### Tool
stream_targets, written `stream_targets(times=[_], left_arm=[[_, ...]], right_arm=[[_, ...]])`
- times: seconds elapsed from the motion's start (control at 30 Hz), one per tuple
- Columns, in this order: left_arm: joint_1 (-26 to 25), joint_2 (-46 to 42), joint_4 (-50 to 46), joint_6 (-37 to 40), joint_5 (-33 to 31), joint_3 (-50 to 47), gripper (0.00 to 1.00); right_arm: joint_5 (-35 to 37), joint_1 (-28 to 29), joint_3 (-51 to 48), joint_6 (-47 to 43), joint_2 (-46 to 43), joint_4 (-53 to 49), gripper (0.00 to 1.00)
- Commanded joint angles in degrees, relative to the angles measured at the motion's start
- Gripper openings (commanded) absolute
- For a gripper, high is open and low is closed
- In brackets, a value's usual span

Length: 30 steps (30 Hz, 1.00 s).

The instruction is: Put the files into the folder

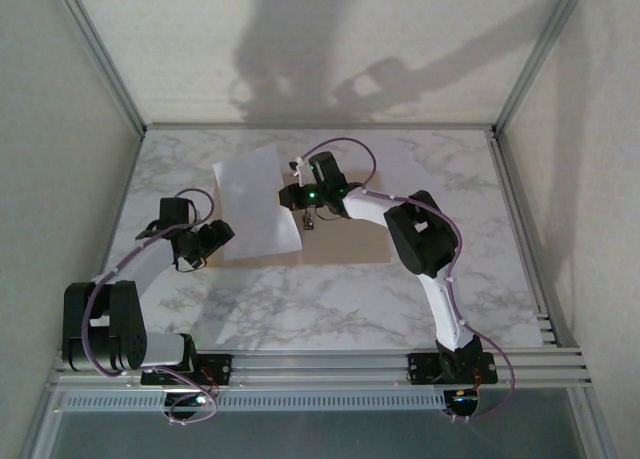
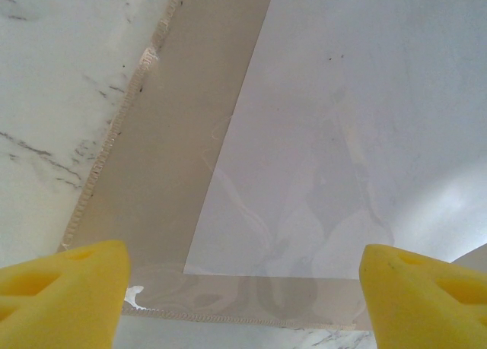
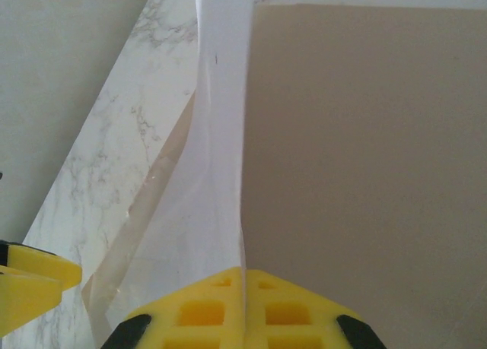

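Note:
A white sheet of the files lies over the left part of the tan folder in the middle of the table. My right gripper is shut on the sheet's right edge. In the right wrist view its yellow fingers meet at the right gripper, pinching the files, which rise edge-on beside the bare folder. My left gripper stands open at the sheet's near left corner. In the left wrist view the left gripper has the files and folder ahead, with nothing between its fingers.
The marble table is bounded by aluminium rails at the near edge and grey walls on both sides and behind. One yellow finger of the left gripper shows low at the left of the right wrist view.

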Motion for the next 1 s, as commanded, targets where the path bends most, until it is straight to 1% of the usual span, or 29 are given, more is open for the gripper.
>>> stream_targets(times=[0.0, 0.33, 0.53, 0.6, 0.73, 0.97], left_arm=[[0.6, -0.2, -0.2, 0.8, 0.8, 0.2, 0.79], [0.6, -0.4, -0.3, 0.9, 0.7, 0.1, 0.79], [0.6, -0.7, -0.1, 0.7, 0.8, -0.1, 0.79], [0.6, -0.6, -0.2, 0.8, 0.7, 0.0, 0.79], [0.6, -0.5, 0.0, 0.9, 0.8, -0.1, 0.79], [0.5, -0.4, -0.1, 0.8, 0.6, -0.2, 0.79]], right_arm=[[0.4, 1.0, -0.4, 0.7, 0.4, 1.7, 0.04], [1.0, 1.1, -0.1, 0.4, 0.4, 0.4, 0.05], [0.5, 1.2, -0.9, 0.8, 0.2, 0.2, 0.07], [0.4, 1.2, -0.1, 0.0, 0.6, -1.1, 0.11], [-2.3, 1.2, 5.0, -1.7, 3.0, -5.6, 0.26], [-3.4, 0.6, 13.7, -4.0, 7.4, -12.5, 0.36]])
